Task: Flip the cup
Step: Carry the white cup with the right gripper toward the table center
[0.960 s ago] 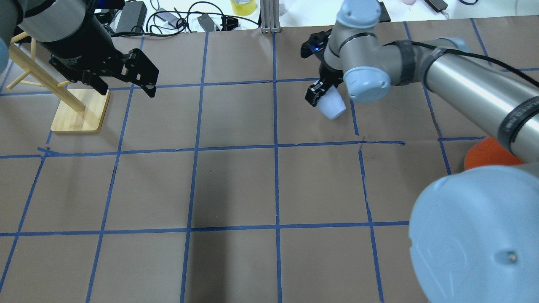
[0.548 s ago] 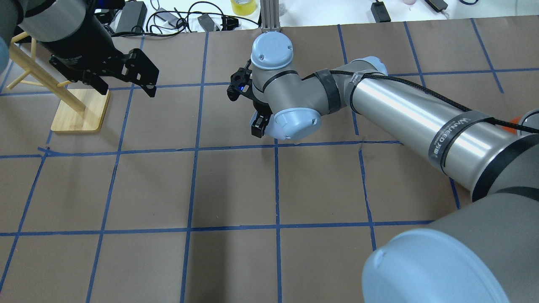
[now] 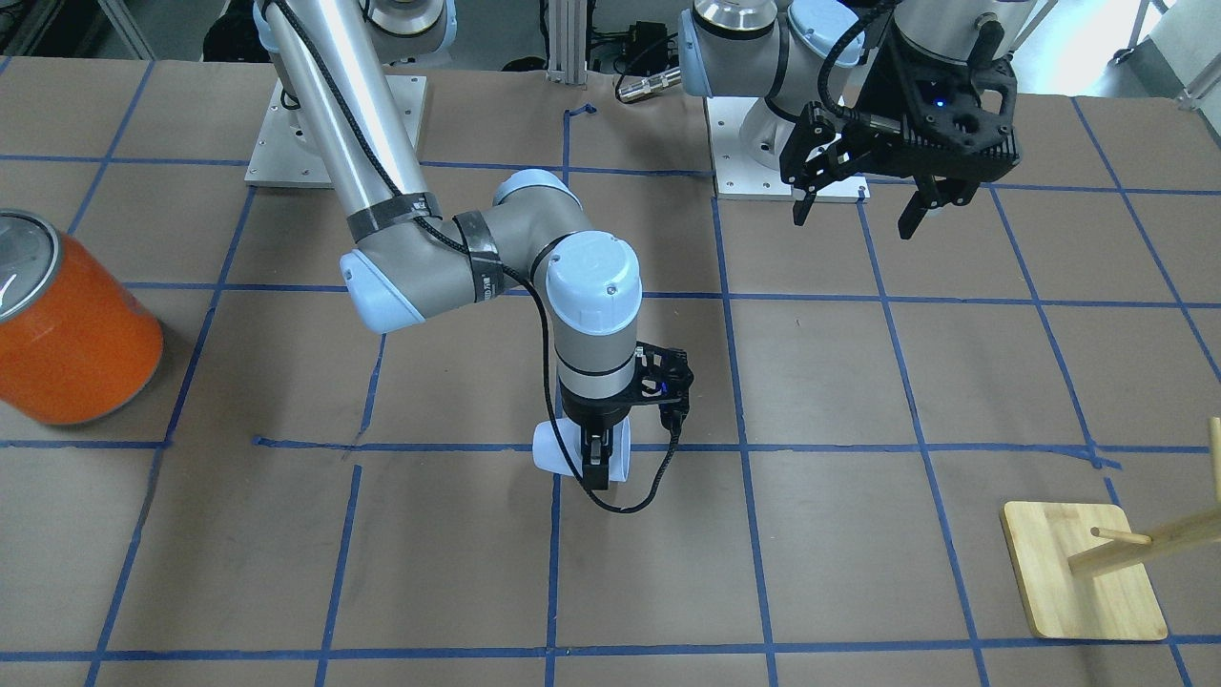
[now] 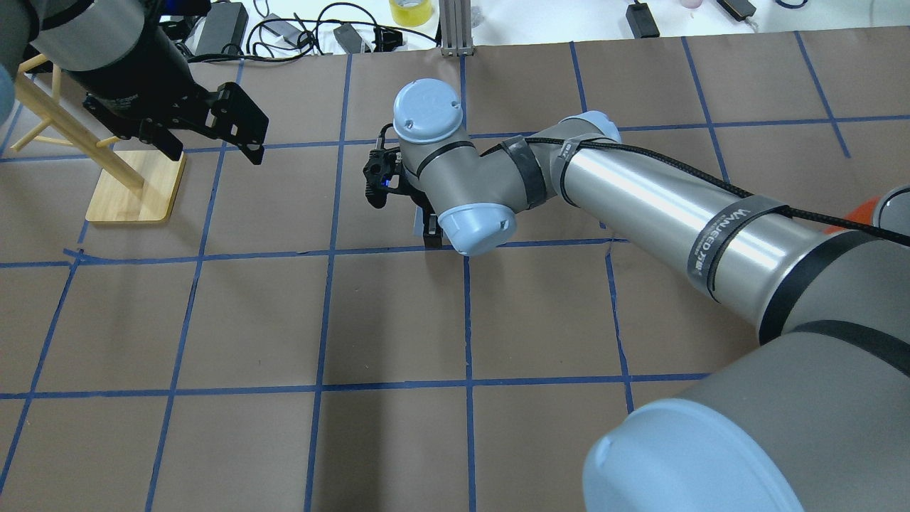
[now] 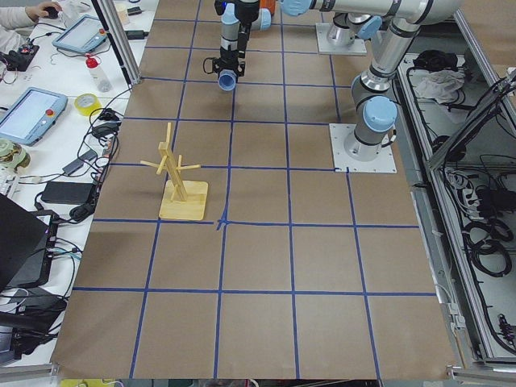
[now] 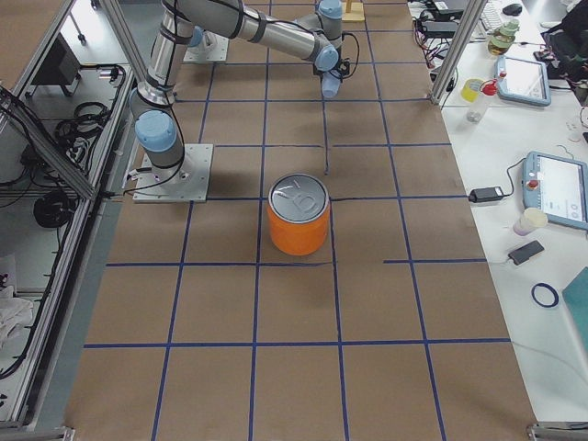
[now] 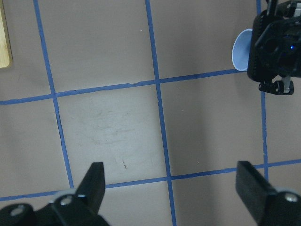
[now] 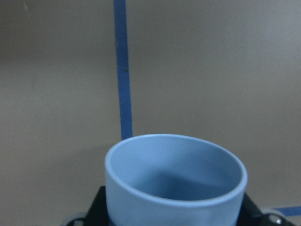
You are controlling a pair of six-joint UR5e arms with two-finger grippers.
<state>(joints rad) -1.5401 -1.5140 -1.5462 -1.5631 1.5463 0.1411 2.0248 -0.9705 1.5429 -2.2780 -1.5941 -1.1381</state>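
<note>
The pale lavender-blue cup (image 3: pixel 558 450) is held in my right gripper (image 3: pixel 597 460), which is shut on it low over the middle of the table. The cup lies about on its side. Its open mouth shows in the right wrist view (image 8: pixel 175 181). It also shows in the left wrist view (image 7: pixel 241 49) and the side views (image 5: pixel 228 79) (image 6: pixel 331 85). In the overhead view the wrist hides it, and only the right gripper's fingers (image 4: pixel 429 233) show. My left gripper (image 4: pixel 213 148) is open and empty above the table's far left, also in its wrist view (image 7: pixel 171 188).
A large orange can with a silver lid (image 3: pixel 72 329) (image 6: pixel 298 216) stands on the robot's right side of the table. A wooden peg stand (image 4: pixel 135 188) (image 3: pixel 1083 572) stands at the left, near the left gripper. Cables and tape rolls lie beyond the far edge.
My right arm has swung left across the overhead view with the cup, from the table's right-centre to its middle. The left arm has not moved.
</note>
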